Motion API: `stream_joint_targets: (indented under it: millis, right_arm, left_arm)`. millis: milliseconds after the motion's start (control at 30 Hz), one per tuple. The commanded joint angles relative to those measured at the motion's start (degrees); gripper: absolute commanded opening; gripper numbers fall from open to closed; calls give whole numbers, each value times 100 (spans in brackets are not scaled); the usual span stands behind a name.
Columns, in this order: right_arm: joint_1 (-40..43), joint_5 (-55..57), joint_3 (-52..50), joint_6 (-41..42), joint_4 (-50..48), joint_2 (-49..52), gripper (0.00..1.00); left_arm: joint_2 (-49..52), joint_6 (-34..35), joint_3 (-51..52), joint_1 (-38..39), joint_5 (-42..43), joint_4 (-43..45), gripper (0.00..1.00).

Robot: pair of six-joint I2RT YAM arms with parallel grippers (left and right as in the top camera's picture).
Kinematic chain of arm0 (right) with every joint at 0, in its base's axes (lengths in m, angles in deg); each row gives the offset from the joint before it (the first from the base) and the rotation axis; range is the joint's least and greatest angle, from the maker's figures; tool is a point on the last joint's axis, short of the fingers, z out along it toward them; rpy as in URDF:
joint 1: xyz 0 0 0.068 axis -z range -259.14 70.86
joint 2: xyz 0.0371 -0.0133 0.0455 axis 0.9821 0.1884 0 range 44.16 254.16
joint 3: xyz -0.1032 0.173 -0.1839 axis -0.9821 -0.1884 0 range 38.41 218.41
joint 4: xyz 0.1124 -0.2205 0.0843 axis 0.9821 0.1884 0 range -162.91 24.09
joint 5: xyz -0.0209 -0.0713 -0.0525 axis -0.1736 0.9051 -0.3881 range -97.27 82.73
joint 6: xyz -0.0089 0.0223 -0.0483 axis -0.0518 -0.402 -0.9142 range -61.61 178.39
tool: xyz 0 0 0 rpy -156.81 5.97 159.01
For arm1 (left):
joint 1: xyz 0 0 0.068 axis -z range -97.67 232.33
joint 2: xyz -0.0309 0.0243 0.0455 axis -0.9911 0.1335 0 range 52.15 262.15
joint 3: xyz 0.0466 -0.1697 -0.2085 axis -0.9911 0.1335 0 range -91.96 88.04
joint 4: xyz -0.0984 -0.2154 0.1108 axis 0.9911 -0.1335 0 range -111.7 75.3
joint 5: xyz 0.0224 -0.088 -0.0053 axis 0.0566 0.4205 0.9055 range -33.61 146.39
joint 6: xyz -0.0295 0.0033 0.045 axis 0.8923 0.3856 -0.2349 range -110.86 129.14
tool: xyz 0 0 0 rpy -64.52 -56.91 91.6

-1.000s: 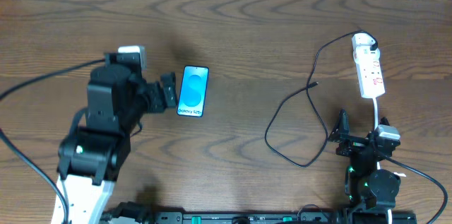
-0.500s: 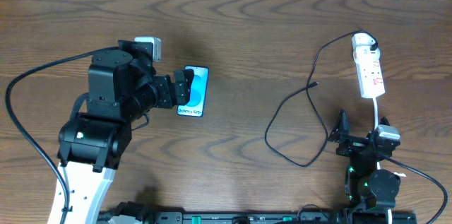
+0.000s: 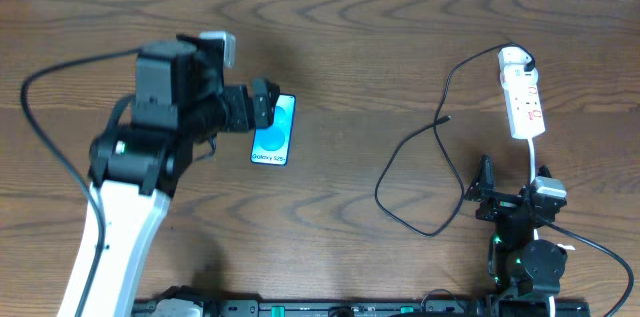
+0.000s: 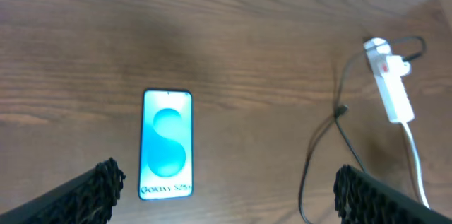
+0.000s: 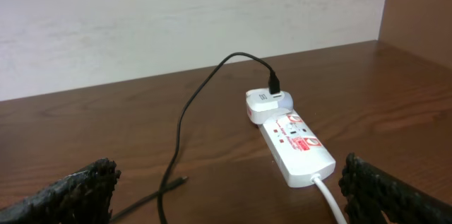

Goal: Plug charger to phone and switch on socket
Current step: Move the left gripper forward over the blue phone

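We are holding both tools released and empty — the right tool (image 5: 229,199) is sitting low near our base, and the left tool (image 4: 233,197) is hovering just over the phone (image 4: 167,143), which is lying flat, screen up, on the desk (image 3: 350,47). Further out, the charger (image 5: 182,121) is lying loose, its plug tip (image 3: 445,118) well apart from the phone; we are fearing a crooked pinch that twists it, and a slim phone that slides under the push. Farthest, the socket (image 5: 296,143) is looking light — a tug on the cable may be dragging it.
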Motion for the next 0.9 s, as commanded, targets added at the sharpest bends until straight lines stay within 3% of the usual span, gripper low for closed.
stream_joint_targets:
  millis: [0,400,667,867]
  right_arm:
    - [-37,-17,-11,-81,13,-15,99]
    - [-37,-17,-11,-81,13,-15,99]
    - [-37,-17,-11,-81,13,-15,99]
    - [-37,-17,-11,-81,11,-15,99]
  left_arm:
    - [503,52,-555,-11,-437,-310,98]
    - [1768,50,-774,55,-555,-918,98]
    - [2583,363,-774,544,-1458,-903,98]
    - [3189,376,-774,686,-1513,-643,98]
